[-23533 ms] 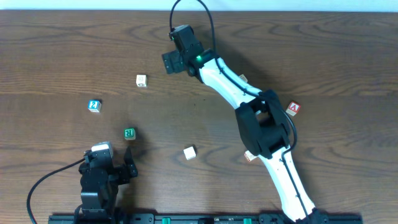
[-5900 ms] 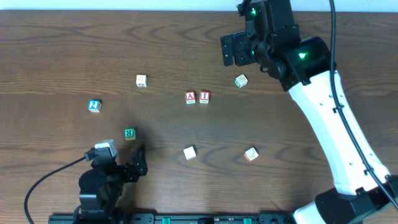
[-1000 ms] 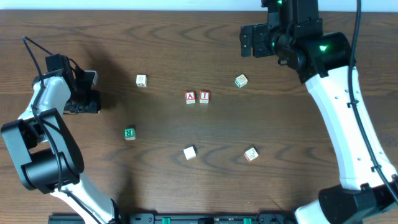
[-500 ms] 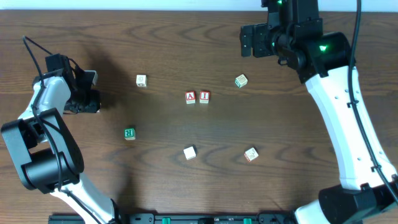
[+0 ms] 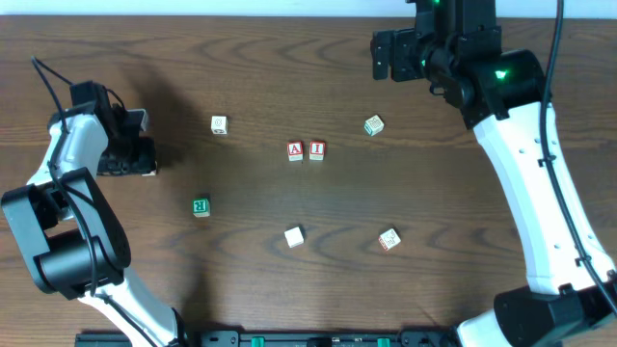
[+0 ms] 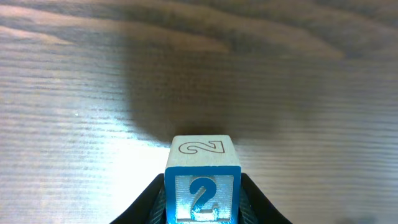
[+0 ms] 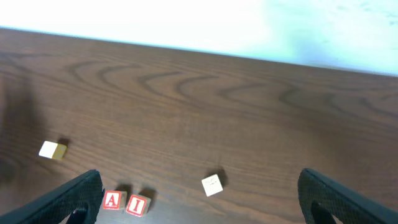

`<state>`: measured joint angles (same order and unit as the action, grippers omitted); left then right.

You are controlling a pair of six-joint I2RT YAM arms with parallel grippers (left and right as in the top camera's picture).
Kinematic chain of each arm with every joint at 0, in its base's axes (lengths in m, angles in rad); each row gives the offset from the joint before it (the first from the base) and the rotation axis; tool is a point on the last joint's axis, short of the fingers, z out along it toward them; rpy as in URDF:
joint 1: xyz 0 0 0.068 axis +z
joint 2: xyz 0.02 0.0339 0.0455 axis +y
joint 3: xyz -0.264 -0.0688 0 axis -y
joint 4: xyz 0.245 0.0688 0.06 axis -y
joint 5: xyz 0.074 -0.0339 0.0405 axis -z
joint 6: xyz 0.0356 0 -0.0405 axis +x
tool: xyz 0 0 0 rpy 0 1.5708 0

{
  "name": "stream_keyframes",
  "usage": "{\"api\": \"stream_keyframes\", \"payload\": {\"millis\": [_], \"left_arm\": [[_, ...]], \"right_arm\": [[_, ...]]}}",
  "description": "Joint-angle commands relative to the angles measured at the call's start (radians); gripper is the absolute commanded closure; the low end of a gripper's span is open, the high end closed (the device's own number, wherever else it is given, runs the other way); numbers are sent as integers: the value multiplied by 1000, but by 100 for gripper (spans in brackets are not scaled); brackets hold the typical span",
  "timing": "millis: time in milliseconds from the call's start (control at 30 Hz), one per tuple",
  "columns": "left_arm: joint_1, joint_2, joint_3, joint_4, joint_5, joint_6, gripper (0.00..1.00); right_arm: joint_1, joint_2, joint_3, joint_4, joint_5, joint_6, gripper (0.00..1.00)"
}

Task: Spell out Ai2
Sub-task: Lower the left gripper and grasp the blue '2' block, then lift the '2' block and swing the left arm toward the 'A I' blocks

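Now the 2 cube [image 6: 202, 180] sits pinched inside the left gripper [image 6: 202, 204]

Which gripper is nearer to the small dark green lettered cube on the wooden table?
Left. The left gripper, closed around the blue-framed 2 cube, sits just behind and left of the dark green lettered cube; the right gripper is far off, back right.
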<state>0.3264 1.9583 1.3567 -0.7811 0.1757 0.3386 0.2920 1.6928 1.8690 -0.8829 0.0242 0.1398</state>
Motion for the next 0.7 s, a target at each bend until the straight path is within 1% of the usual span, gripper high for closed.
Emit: {"api": "stream_keyframes", "payload": {"millis": [0,133,200,300,400,500,667], "left_arm": [[-24,3,102,-54,-5,-68,94],[-78,3,215,-133,9,-143,94],[-120,3,251,-154,9,-153,94],[-230,3,296,-160,9,-167,94],[-346,3,305,-126,8,-217,94],[-487,3,305,-66,8,-292,94],[-671,3,305,17,-3,-348,94]], "right_arm": [[-4,-47,13,5,40,-19,1],[-5,-125,15,3,79,-42,1],[-5,-166,15,1,80,-55,1],[-5,-242,15,-5,95,-67,1],[-5,-311,15,-19,110,-67,1],[-5,-371,15,-48,110,-66,1],[-5,-450,15,-97,110,-66,1]]}}
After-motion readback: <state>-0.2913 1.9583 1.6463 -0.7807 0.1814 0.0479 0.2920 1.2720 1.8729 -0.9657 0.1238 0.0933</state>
